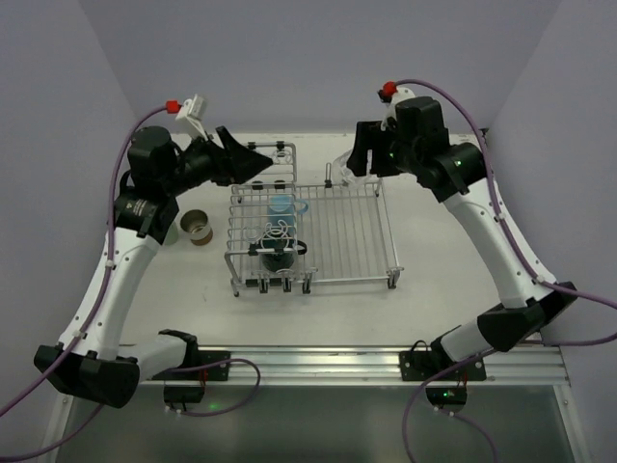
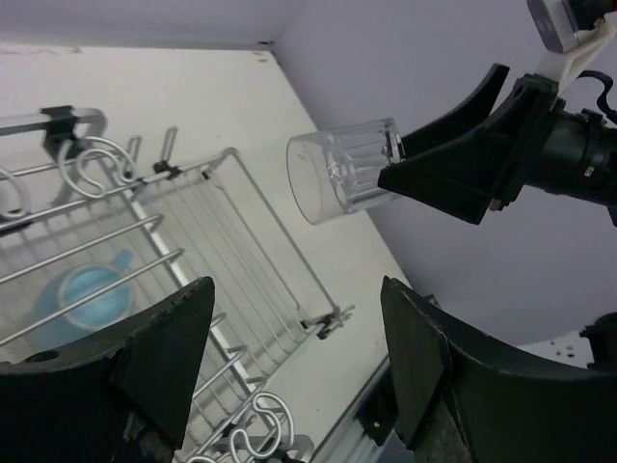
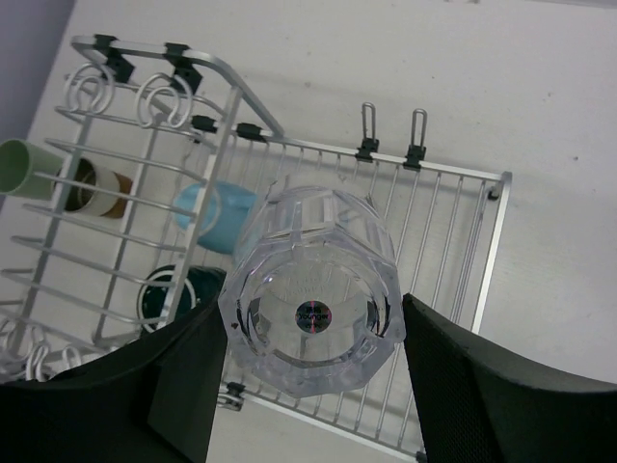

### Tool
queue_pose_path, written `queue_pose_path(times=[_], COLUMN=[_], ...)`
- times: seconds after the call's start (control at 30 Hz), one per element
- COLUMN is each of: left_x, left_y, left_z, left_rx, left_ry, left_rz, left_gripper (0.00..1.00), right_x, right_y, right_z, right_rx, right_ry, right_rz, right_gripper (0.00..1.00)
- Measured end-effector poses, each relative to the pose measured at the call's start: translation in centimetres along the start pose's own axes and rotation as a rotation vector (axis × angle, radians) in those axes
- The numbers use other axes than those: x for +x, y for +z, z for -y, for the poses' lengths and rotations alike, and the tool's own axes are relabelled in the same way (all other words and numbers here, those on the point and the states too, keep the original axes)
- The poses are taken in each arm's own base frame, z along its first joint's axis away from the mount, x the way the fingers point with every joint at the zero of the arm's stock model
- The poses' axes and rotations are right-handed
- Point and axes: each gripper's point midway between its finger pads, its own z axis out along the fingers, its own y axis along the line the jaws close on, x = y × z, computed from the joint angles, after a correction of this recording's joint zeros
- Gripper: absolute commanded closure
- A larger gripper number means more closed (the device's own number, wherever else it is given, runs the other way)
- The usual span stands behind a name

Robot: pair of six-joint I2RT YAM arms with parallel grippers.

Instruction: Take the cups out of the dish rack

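The silver wire dish rack (image 1: 337, 227) stands mid-table. A light-blue mug (image 1: 282, 205) and a dark teal cup (image 1: 280, 253) lie in its left part; both also show in the right wrist view, the mug (image 3: 214, 217) and the teal cup (image 3: 178, 294). My right gripper (image 1: 353, 162) is shut on the clear glass (image 3: 308, 289) and holds it in the air over the rack's back edge. The left wrist view shows the glass (image 2: 342, 174) too. My left gripper (image 1: 253, 162) is open and empty above the rack's back-left corner. A brown cup (image 1: 198, 228) and a pale green cup (image 3: 24, 169) lie on the table left of the rack.
The rack's raised section with cup loops (image 1: 280, 231) runs along its left side. Purple walls close in at the back and on both sides. A metal rail (image 1: 318, 362) runs along the near table edge.
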Motion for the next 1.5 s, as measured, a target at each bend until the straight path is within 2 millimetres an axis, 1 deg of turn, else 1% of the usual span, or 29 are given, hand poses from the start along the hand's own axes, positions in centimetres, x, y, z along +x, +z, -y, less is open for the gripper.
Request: queue_pose_path(times=[0.1, 0.17, 0.27, 0.33, 0.4, 0.5, 0.57, 0.67, 0.73, 0.87, 1.17, 1.33, 1.43, 1.5], left_x=[1.0, 1.8, 3.0, 3.2, 3.2, 3.0, 3.0, 3.1, 3.2, 3.3, 2.8, 2.5, 2.5, 2.6], left_y=[0.7, 1.1, 1.4, 1.4, 1.2, 0.8, 0.5, 0.1, 0.0, -0.3, -0.8, -1.3, -1.7, -1.8], left_z=[1.4, 1.8, 2.3, 2.9, 3.9, 5.7, 6.7, 7.6, 8.0, 8.3, 9.3, 10.4, 10.7, 10.8], left_rx=[0.114, 0.187, 0.275, 0.322, 0.38, 0.472, 0.524, 0.572, 0.595, 0.619, 0.665, 0.715, 0.734, 0.74], left_ry=[-0.045, -0.086, -0.149, -0.173, -0.184, -0.189, -0.194, -0.202, -0.212, -0.225, -0.243, -0.257, -0.272, -0.284], left_rz=[-0.02, -0.028, -0.047, -0.052, -0.052, -0.046, -0.046, -0.049, -0.051, -0.054, -0.047, -0.046, -0.045, -0.049], left_gripper=[0.29, 0.3, 0.3, 0.31, 0.31, 0.31, 0.31, 0.32, 0.32, 0.32, 0.33, 0.36, 0.43, 0.55], right_x=[-0.8, -1.3, -1.9, -2.3, -2.7, -3.0, -2.9, -2.5, -2.3, -2.7, -3.1, -2.6, -2.5, -2.5], right_y=[-2.4, -4.3, -6.1, -7.4, -8.5, -9.4, -9.5, -9.3, -9.2, -9.4, -9.9, -9.3, -9.1, -9.0], right_z=[-1.2, -2.1, -3.1, -4.0, -5.0, -6.4, -7.3, -8.3, -8.9, -9.9, -11.7, -12.3, -12.8, -13.1], right_rx=[-0.067, -0.124, -0.187, -0.24, -0.299, -0.383, -0.438, -0.501, -0.534, -0.596, -0.711, -0.766, -0.803, -0.831], right_ry=[0.006, 0.008, 0.01, 0.013, 0.014, 0.012, 0.011, 0.011, 0.01, 0.002, 0.006, 0.011, 0.014, 0.014], right_rz=[0.04, 0.072, 0.105, 0.132, 0.153, 0.166, 0.165, 0.148, 0.134, 0.142, 0.155, 0.144, 0.15, 0.156], right_gripper=[1.0, 1.0, 1.0, 1.0, 1.0, 1.0, 1.0, 1.0, 1.0, 1.0, 1.0, 1.0, 1.0, 1.0])
